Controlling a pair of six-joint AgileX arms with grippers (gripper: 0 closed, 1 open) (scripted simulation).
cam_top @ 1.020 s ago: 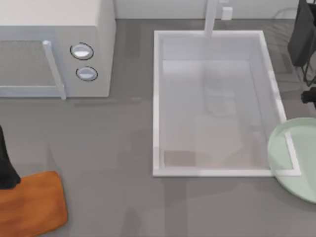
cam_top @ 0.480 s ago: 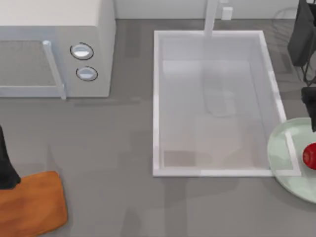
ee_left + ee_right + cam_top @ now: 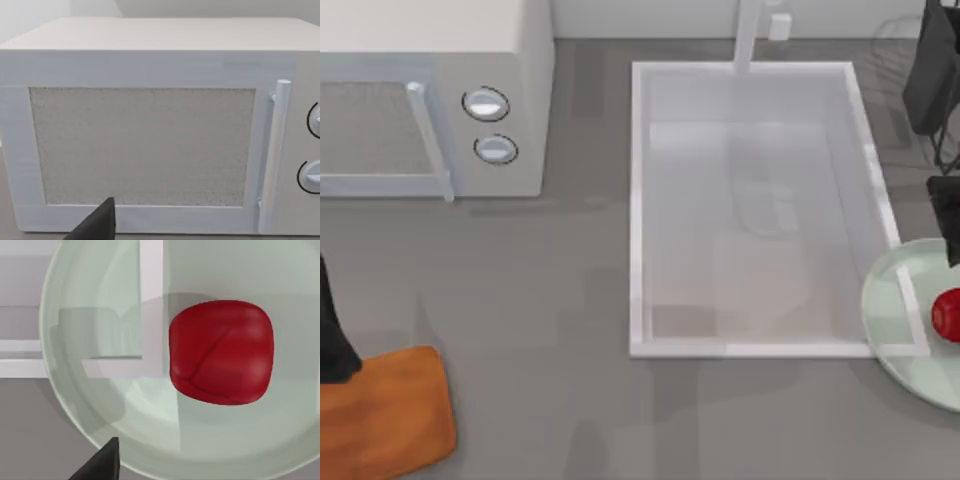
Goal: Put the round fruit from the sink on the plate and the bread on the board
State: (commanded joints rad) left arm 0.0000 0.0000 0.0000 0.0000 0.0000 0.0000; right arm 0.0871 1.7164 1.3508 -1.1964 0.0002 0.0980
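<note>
Whether our right gripper [image 3: 948, 225] was spread, we could not tell; it hung above the apple [image 3: 948, 315] on the plate [image 3: 890, 300].

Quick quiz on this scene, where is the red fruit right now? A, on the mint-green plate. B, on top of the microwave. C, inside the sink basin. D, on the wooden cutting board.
A: the round fruit lies on the plate at the table's right edge, also seen in the right wrist view, outside the sink.
</note>
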